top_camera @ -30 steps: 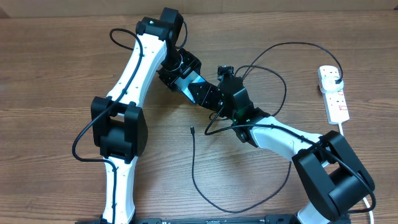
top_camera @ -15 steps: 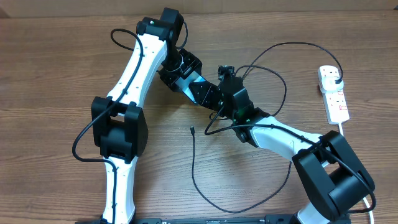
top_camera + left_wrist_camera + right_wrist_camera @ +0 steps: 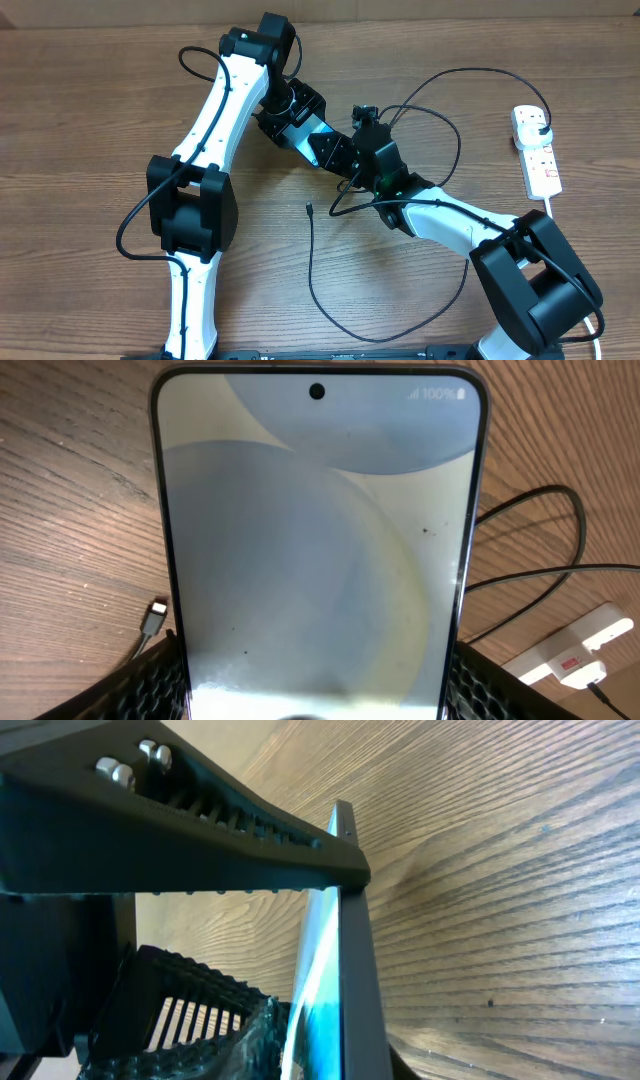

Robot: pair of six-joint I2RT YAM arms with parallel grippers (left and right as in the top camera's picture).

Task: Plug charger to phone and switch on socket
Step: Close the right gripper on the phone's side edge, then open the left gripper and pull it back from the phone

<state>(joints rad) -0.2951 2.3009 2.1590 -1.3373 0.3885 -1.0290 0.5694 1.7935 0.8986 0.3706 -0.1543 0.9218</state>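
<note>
Glossy-screened phone [image 3: 318, 540], matt grained wooden table [image 3: 60, 510], smooth white plastic socket [image 3: 540, 160].

Cannot see the lower end of the phone [image 3: 316, 550] in the left wrist view: cut off by the bottom edge. Overhead, partly covered. Cannot tell the switch positions on the power strip [image 3: 536, 150]: too small.

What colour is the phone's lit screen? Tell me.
Pale grey-blue with soft curved shapes, turning cream toward one side. The phone shows best in the left wrist view.
</note>
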